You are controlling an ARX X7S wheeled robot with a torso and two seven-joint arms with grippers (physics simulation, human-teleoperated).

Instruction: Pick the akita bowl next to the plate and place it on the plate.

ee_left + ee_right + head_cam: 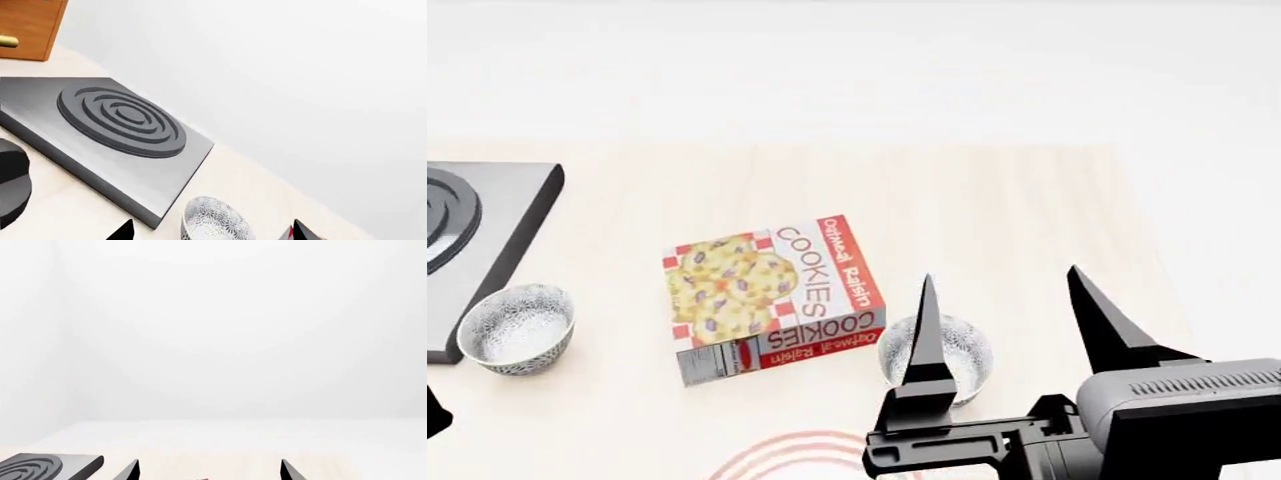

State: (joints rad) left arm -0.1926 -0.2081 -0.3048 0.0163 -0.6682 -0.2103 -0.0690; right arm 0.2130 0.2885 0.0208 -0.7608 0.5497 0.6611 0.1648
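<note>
An akita bowl (950, 352) with grey-and-white patterning stands just beyond the plate (807, 448), of which only a red-ringed rim arc shows at the head view's bottom edge. My right gripper (1001, 277) is open and raised in front of this bowl, and one finger (926, 335) hides part of the bowl from the head camera. An identical bowl (518, 327) sits beside the stove; the left wrist view shows this second bowl (213, 220) just ahead of my open left gripper (212, 233). The right wrist view shows neither a bowl nor the plate.
A cookie box (774, 298) lies between the two bowls. A grey stove plate (481, 240) with a ringed burner (120, 120) sits at the left. A wooden cabinet (30, 27) stands beyond it. The counter ends at a white wall.
</note>
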